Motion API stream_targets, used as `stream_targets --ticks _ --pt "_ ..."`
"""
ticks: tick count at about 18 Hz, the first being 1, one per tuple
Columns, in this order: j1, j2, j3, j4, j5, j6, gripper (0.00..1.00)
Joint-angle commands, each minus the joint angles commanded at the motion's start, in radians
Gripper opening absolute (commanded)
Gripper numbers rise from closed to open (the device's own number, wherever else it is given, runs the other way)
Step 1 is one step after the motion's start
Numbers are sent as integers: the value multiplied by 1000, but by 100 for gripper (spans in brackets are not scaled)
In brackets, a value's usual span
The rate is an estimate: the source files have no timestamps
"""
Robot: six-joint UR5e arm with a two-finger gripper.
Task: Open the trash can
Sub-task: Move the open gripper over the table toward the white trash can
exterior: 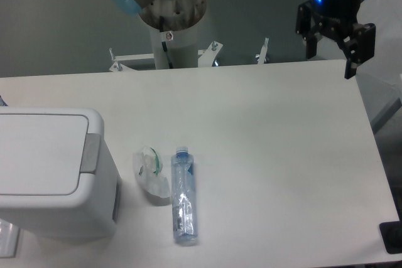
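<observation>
The trash can is a large boxy white bin at the front left of the table, its flat inset lid down and a grey push tab on its right side. My gripper hangs at the far right, above the table's back edge and far from the bin. Its two black fingers are spread apart with nothing between them, so it is open.
A clear plastic bottle with a blue cap lies on the white table just right of the bin. A crumpled clear wrapper rests between bottle and bin. The robot's base column stands behind the back edge.
</observation>
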Motion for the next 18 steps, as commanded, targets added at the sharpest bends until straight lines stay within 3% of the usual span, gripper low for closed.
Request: stream_targets --ticks 5,11,18 --pt "-40 0 8 -2 8 -95 100" --pt "-205 -27 5 2 -29 -590 100" --pt "-320 -43 -3 60 -136 -1059 100"
